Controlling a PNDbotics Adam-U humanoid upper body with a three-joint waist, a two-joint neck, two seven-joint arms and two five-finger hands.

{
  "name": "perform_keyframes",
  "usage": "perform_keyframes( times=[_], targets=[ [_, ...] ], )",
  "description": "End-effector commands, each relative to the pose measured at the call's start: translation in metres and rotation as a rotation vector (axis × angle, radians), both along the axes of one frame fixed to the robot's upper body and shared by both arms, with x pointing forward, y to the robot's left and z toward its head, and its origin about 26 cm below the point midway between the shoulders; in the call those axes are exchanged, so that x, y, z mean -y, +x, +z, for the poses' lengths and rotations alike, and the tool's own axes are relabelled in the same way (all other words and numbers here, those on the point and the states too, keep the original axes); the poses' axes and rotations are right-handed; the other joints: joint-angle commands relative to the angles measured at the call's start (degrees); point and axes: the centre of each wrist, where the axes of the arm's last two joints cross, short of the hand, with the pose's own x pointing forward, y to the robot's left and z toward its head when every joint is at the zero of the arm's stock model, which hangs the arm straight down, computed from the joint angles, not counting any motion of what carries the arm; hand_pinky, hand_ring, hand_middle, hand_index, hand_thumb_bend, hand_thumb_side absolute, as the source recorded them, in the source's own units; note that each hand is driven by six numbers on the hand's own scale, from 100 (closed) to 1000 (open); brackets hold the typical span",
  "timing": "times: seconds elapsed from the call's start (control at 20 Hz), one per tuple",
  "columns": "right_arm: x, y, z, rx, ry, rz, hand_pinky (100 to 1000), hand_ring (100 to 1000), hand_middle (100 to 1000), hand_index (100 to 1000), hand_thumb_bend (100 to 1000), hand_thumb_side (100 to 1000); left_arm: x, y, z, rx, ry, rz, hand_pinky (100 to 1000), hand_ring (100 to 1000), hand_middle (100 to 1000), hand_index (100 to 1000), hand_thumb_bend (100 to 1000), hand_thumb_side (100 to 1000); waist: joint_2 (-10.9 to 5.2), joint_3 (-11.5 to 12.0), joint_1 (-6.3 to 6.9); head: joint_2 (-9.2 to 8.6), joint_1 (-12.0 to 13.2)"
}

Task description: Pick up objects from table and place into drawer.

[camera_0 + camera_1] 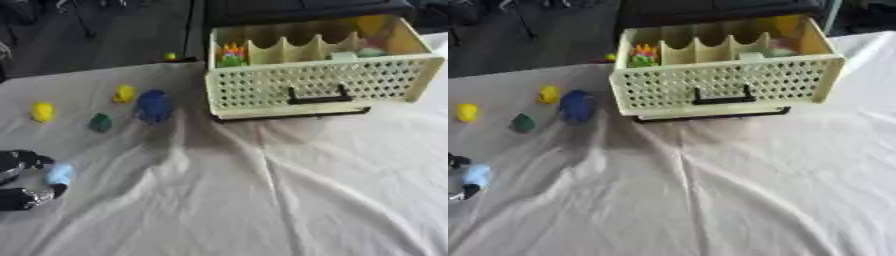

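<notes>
left hand (24, 182) curled around a pale blue object (59, 174); drawer (317, 89) well beyond it, to the right.

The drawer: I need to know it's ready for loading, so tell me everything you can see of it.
The drawer is cream-coloured, plastic-looking, with a perforated front wall and a dark handle at its middle. It stands pulled open on the white cloth at the far right, top facing up. Wavy-topped dividers split it into compartments; a multicoloured item sits in the left one, other small items farther right. No hand touches it.
</notes>
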Motion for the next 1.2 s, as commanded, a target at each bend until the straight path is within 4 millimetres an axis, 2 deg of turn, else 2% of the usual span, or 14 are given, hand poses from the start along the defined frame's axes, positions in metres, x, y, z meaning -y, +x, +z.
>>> perform_keyframes(
  times=[0.05,0.35,0.6,0.95,1.1,1.2],
  targets=[
    [-0.002,-0.001,0.005,0.019,-0.015,-0.003,764,756,743,817,100,922,-0.008,0.002,0.007,0.029,0.037,0.029,740,832,789,996,405,981,-0.77,-0.09,-0.1,-0.92,0.2],
    [-0.005,0.0,0.003,0.015,-0.015,-0.009,767,756,742,816,100,923,-0.011,0.005,0.001,0.033,0.041,0.035,724,818,774,971,397,972,-0.5,-0.18,-0.03,-1.0,0.2],
    [-0.006,0.0,0.002,0.015,-0.012,-0.012,768,755,740,814,100,923,-0.011,0.005,-0.001,0.039,0.045,0.022,705,792,749,936,331,966,-0.34,-0.36,-0.07,-1.15,0.22],
    [-0.008,0.001,0.001,0.012,-0.01,-0.018,770,755,739,813,100,925,-0.012,0.007,-0.005,0.056,0.051,0.015,687,763,722,905,303,953,-0.26,-0.52,0.04,-1.49,0.36],
    [-0.009,0.001,0.0,0.011,-0.009,-0.02,771,755,738,813,100,926,-0.012,0.008,-0.006,0.067,0.052,0.018,676,752,705,890,248,929,-0.23,-0.67,0.08,-1.67,0.38],
    [-0.009,0.001,-0.001,0.01,-0.009,-0.022,772,755,737,812,100,926,-0.012,0.009,-0.007,0.074,0.053,0.022,670,745,694,881,242,923,-0.2,-0.75,0.12,-1.74,0.41]
  ],
)
